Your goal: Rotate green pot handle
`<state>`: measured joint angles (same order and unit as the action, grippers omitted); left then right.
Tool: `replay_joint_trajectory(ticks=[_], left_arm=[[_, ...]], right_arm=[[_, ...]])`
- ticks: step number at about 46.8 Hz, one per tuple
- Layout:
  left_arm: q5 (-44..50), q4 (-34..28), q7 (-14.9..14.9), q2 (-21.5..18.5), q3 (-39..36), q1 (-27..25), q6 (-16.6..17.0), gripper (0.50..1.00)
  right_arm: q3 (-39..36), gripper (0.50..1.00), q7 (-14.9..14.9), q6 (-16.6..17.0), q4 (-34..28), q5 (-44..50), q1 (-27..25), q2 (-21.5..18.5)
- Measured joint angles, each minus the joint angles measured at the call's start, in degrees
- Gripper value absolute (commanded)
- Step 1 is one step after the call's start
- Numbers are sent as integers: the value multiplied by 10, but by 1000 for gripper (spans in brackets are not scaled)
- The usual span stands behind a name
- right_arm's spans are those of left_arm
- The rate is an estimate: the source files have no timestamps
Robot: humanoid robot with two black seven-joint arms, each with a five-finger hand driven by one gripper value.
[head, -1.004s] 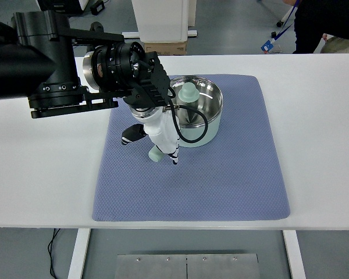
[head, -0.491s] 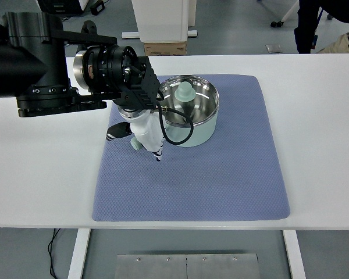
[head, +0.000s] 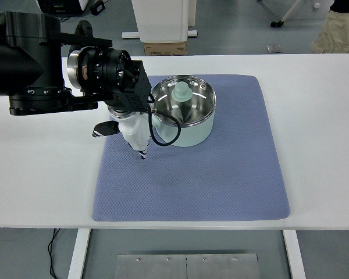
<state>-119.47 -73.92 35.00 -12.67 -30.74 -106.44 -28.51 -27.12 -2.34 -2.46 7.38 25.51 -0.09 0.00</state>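
The pot (head: 183,116) is pale green outside and shiny steel inside, and it stands on the upper middle of a blue-grey mat (head: 221,174) that covers the centre of the white surface (head: 320,128). A rounded green knob (head: 181,92) sits on top of the pot's glass lid.

On the left, the black left arm (head: 41,64) reaches in from the picture's edge over the surface. Its hand (head: 131,131), white with dark fingertips, hangs down just left of the pot, with the fingers (head: 141,149) drawn together and pointing down at the mat and the thumb (head: 104,128) sticking out to the left. The hand holds nothing; a black cable (head: 166,136) loops from the wrist across the pot's near left side. The pot's handle cannot be made out from here: the hand and cable cover that side.

Compared with a second ago, the arm has drawn back to the left and the hand with it, so the fingertips now stand further left on the mat. The green bit that showed under the fingers then is no longer visible. The pot has shifted slightly to the left on the mat as well.

At the top right corner, part of a person (head: 340,29) in light trousers shows; the dark clothing seen earlier still shows at the top edge.
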Motion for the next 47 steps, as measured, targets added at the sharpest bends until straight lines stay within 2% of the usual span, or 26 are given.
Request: replay_joint_trajectory(ticks=[10, 26, 47], left_arm=[[-20, 5, 0, -1, -14, -8, 2, 1000], [-50, 9, 0, -7, -52, -28, 30, 1000], [-57, 17, 0, -2, -92, -31, 46, 1000]], right_arm=[[0, 1000, 0, 0, 0, 0, 0, 0], [0, 1000, 0, 0, 0, 0, 0, 0], [0, 1000, 0, 0, 0, 0, 0, 0]])
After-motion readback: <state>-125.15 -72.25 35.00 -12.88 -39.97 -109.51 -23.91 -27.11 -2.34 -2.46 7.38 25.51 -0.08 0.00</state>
